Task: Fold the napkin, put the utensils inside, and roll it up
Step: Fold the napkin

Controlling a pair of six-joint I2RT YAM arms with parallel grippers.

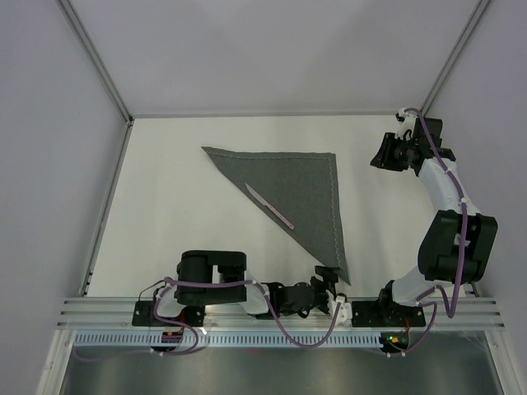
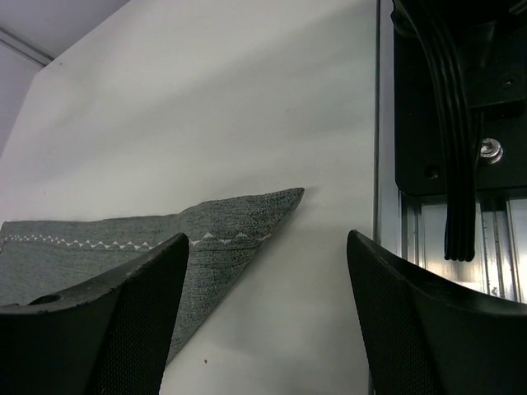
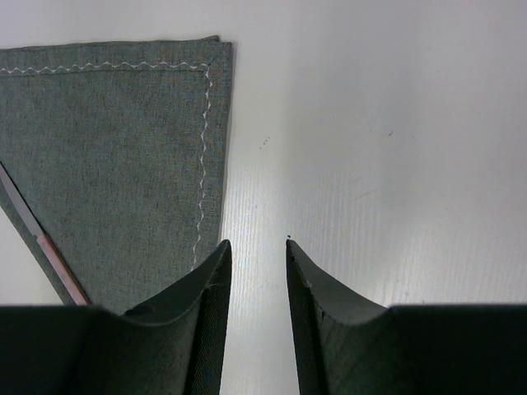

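The dark grey napkin (image 1: pixel 305 193) lies folded into a triangle, one point toward the near edge. A slim pale knife (image 1: pixel 269 206), the only utensil in view, rests on it along the long folded edge. My left gripper (image 1: pixel 328 284) is low at the napkin's near corner, open. In the left wrist view that napkin corner (image 2: pixel 222 226) lies by the left finger, between the jaws (image 2: pixel 268 237). My right gripper (image 1: pixel 387 152) hangs right of the napkin's far right corner (image 3: pixel 123 148), open by a narrow gap (image 3: pixel 257 244) over bare table. The knife (image 3: pixel 49 255) shows at the left edge.
An aluminium rail (image 1: pixel 280 309) carries both arm bases along the near edge. A black mount with cables (image 2: pixel 461 82) stands just right of the left gripper. Pale walls and metal frame posts (image 1: pixel 95 49) bound the white table (image 1: pixel 165 189).
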